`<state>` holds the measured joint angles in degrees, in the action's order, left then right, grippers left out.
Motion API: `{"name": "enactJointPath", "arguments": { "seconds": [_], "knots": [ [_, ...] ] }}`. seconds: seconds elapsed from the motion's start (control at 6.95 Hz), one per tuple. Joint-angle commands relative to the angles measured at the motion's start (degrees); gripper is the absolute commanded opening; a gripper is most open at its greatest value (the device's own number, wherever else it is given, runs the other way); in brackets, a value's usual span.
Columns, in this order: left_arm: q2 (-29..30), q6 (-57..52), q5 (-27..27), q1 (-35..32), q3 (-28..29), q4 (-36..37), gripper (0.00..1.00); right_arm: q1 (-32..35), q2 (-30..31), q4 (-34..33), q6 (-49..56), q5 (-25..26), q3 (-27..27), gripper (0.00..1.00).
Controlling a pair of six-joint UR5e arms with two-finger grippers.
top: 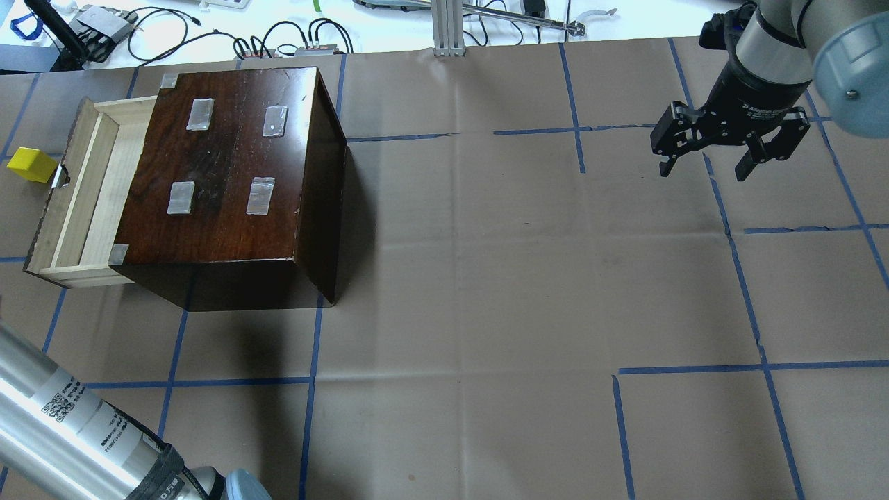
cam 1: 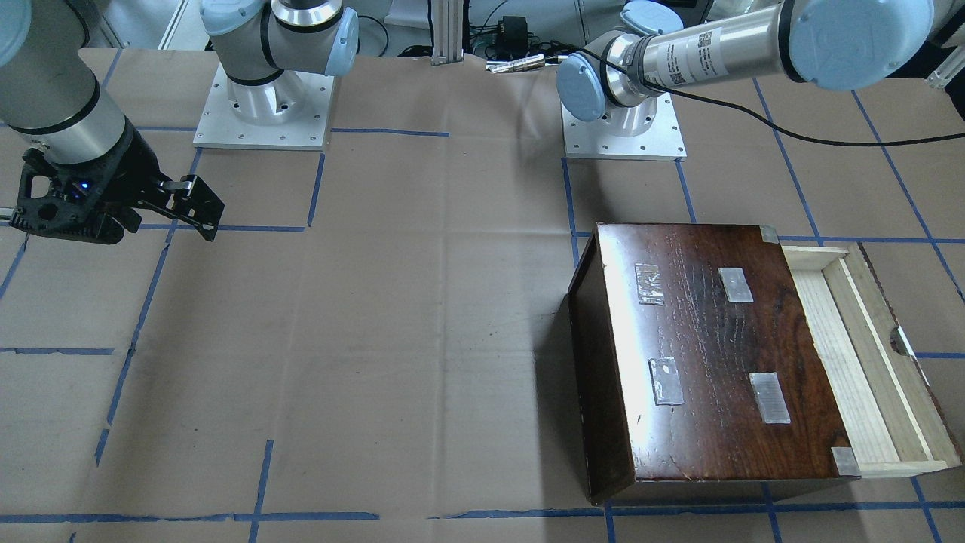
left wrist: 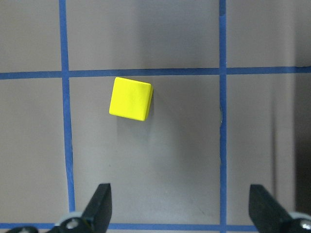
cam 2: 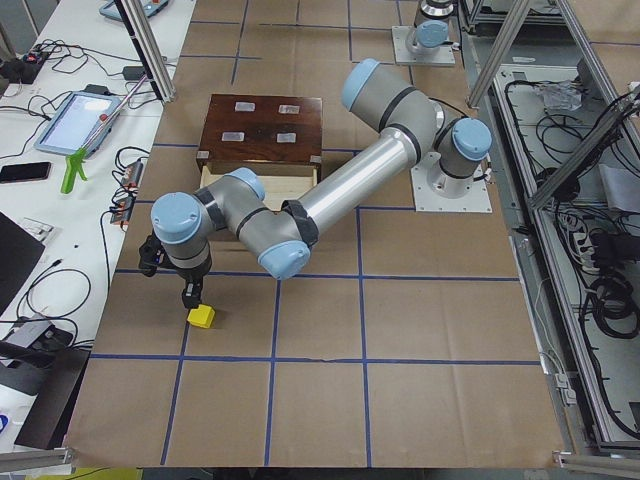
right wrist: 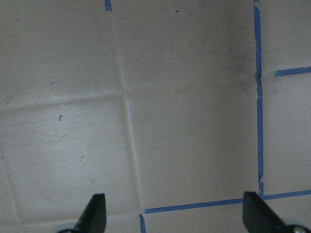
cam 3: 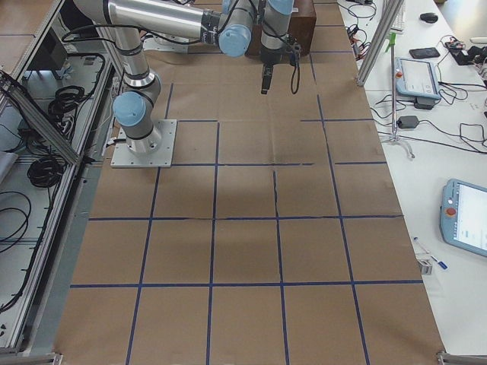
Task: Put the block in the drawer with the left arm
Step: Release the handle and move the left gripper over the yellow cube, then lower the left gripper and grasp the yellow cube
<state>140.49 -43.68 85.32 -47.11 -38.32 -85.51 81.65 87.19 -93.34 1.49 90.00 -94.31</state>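
White lettering on right hand (top: 704,173), perhaps "2F", blurred

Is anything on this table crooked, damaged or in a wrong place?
Only one small thing: the yellow block lies outside the open drawer. No damage shows.

Table (top: 451,430) — brown paper (top: 486,278) w/ blue tape (top: 208,381)

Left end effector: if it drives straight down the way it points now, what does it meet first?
Probably the block, on the table below the open left end effector. In the wrist view it sits off-centre, nearer one finger, so that finger may clip it; depth is unclear.
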Motion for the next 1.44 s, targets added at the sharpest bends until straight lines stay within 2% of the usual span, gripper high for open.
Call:
{"name": "enactJointPath", "arguments": {
  "seconds": [0.0, 0.14, 0.29, 1.15, 1.3],
  "knots": [
    [8.1, -0.2, -0.2, 0.0, 11.6, -4.6, 0.99, 0.0, 0.0, 0.0, 0.0, 0.0, 0.0, 1.0],
    [11.2, -0.3, -0.2, -0.5, 14.7, -5.1, 0.99, 0.0, 0.0, 0.0, -0.1, 0.0, 0.0, 1.0],
    [13.4, -0.3, -0.5, -0.7, 15.4, -5.1, 0.99, 0.0, 0.0, 0.0, 0.0, 0.0, 0.0, 1.0],
    [19.0, -1.1, 0.0, -0.9, 15.5, -4.3, 0.98, 0.0, 0.0, 0.0, 0.0, 0.0, 0.0, 1.0],
    [19.0, -1.1, 0.0, -0.9, 15.5, -4.2, 0.82, 0.0, 0.0, 0.0, 0.0, 0.0, 0.0, 1.0]
  ]
}}
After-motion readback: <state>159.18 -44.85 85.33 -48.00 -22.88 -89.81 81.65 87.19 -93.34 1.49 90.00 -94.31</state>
